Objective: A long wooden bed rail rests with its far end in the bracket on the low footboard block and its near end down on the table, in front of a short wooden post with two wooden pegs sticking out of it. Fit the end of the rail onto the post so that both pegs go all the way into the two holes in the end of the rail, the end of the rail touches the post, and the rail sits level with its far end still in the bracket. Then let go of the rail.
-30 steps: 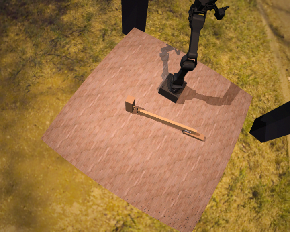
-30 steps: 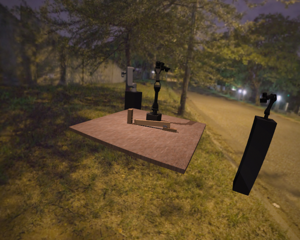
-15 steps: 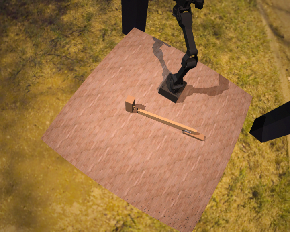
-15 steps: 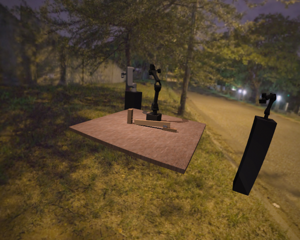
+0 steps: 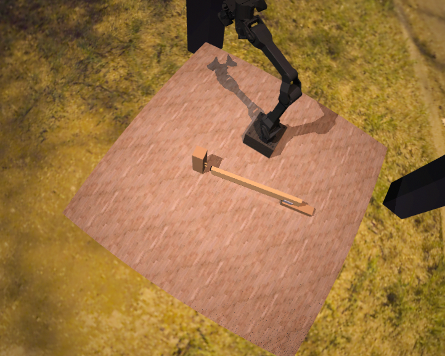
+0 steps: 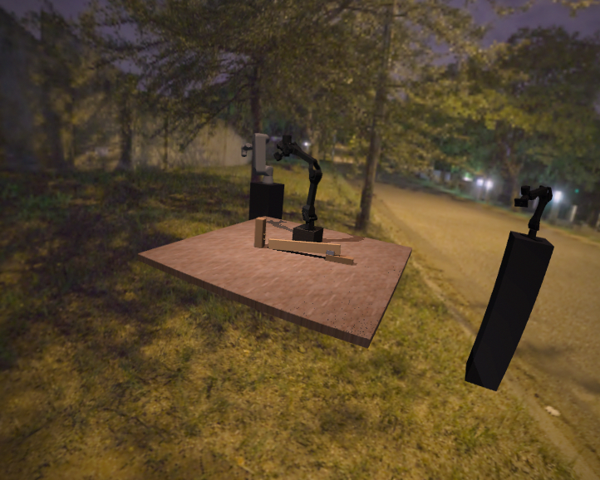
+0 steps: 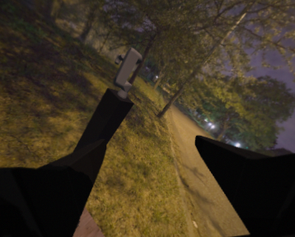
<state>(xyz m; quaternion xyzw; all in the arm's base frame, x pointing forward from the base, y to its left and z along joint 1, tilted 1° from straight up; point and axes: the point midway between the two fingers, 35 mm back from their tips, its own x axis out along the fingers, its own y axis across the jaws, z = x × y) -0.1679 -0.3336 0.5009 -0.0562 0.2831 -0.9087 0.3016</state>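
Observation:
The long wooden rail (image 5: 256,186) (image 6: 303,246) lies across the middle of the table (image 5: 222,267) (image 6: 300,295). Its far end sits at the grey bracket (image 5: 287,202) (image 6: 329,252) on the low footboard block (image 5: 304,209) (image 6: 341,259). Its near end lies just in front of the short post (image 5: 199,158) (image 6: 259,232). The pegs are too small to make out. My gripper (image 6: 277,154) (image 7: 152,141) is open and empty. It is raised high above the table's back edge, far from the rail, and looks out over the grass. The wrist view shows neither rail nor post.
The arm's black base (image 5: 264,139) (image 6: 307,232) stands behind the rail. One black pillar (image 5: 204,22) (image 6: 266,200) (image 7: 105,119) stands behind the table. Another pillar (image 5: 415,193) (image 6: 508,310) stands off its right side. Grass surrounds the table.

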